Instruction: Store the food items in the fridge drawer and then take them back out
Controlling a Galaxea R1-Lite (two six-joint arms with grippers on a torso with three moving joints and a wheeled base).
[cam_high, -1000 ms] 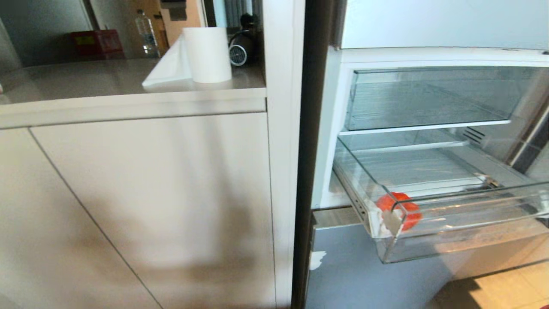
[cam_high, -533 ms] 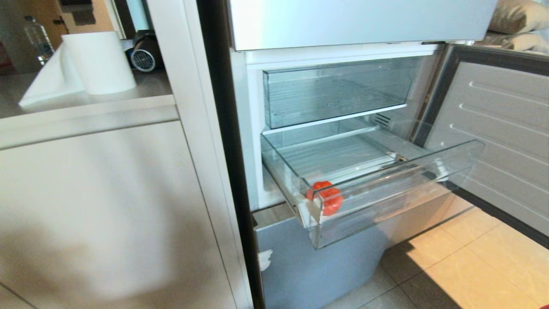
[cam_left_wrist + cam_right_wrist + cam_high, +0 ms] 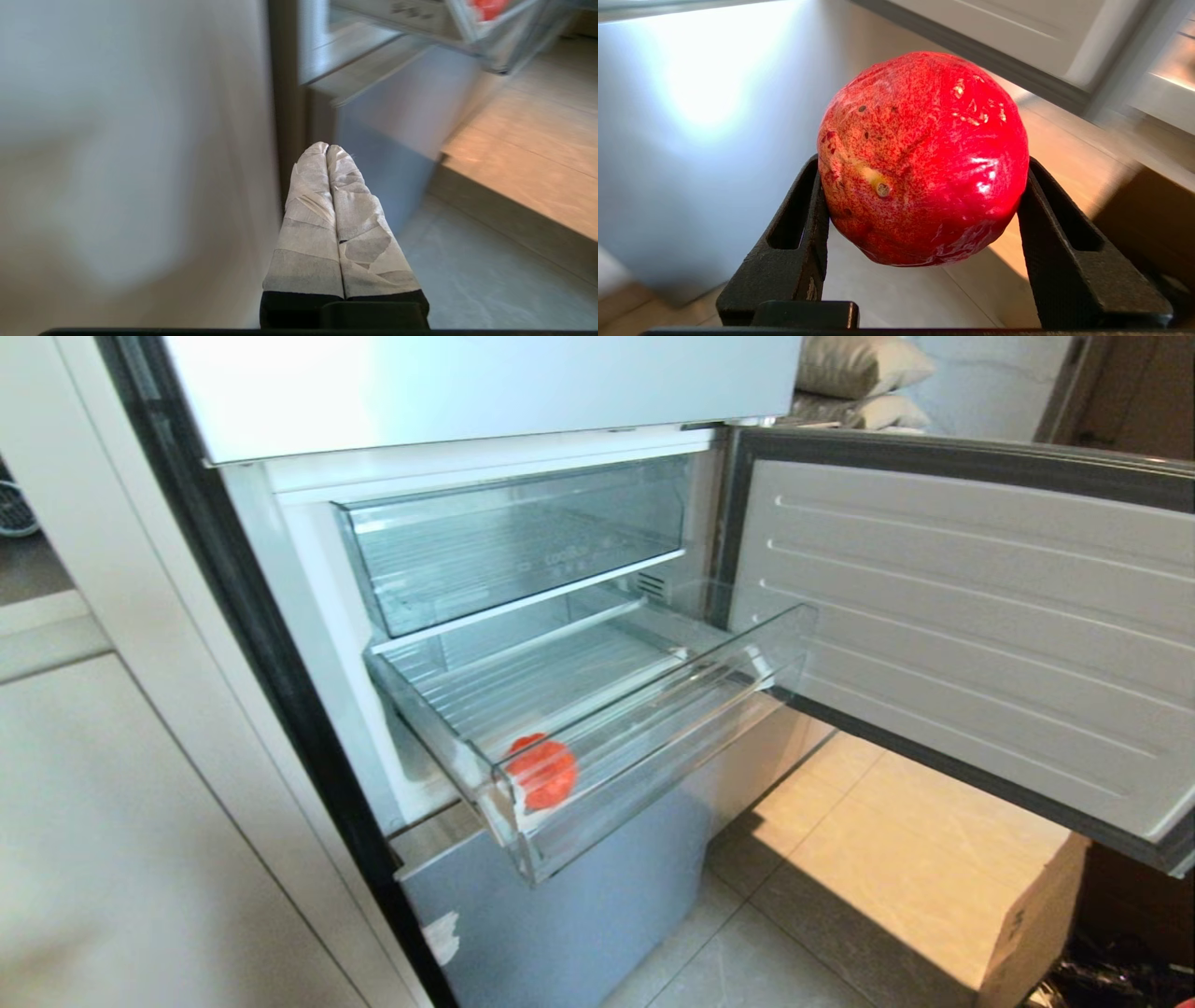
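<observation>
Beyond the tiled floor, we are facing the pulled-out fridge drawer, our right pincer clamping a red fruit, left pincer pressed closed.

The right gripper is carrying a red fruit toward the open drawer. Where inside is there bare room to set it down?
The fridge drawer is pulled out, and its only content is the tomato-like piece in the front corner nearest the cabinet. The floor from there to the door-side end is bare. The right gripper grips the red fruit.
</observation>
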